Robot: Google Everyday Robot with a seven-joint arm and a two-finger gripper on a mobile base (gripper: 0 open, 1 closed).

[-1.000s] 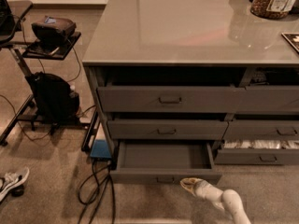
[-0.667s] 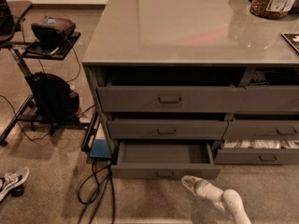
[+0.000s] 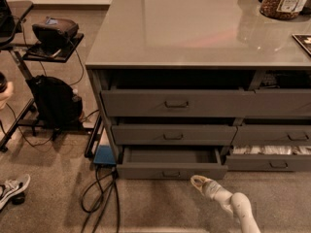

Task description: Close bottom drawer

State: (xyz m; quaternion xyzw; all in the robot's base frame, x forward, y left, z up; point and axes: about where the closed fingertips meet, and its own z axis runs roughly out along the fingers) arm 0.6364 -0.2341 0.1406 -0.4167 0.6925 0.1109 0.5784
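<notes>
The bottom drawer [image 3: 171,170] is a wide dark grey drawer at floor level under the counter. It stands pulled out, showing its bare grey tray, with a small rectangular pull handle [image 3: 170,173] at the centre of its low front panel. My gripper [image 3: 198,182] is a pale arm tip reaching up from the bottom right. It sits just in front of the drawer's front panel, to the right of the handle, and holds nothing.
Two taller-fronted drawers [image 3: 175,103] sit above, slightly open. A right-hand drawer [image 3: 269,151] shows pale contents. Cables [image 3: 99,195] and a blue box [image 3: 104,155] lie at the lower left. A black bag [image 3: 53,101] and a stand are further left. A jar [image 3: 284,1] stands on the counter.
My gripper has moved forward toward the counter, along with the drawer front. The drawer's opening is smaller.
</notes>
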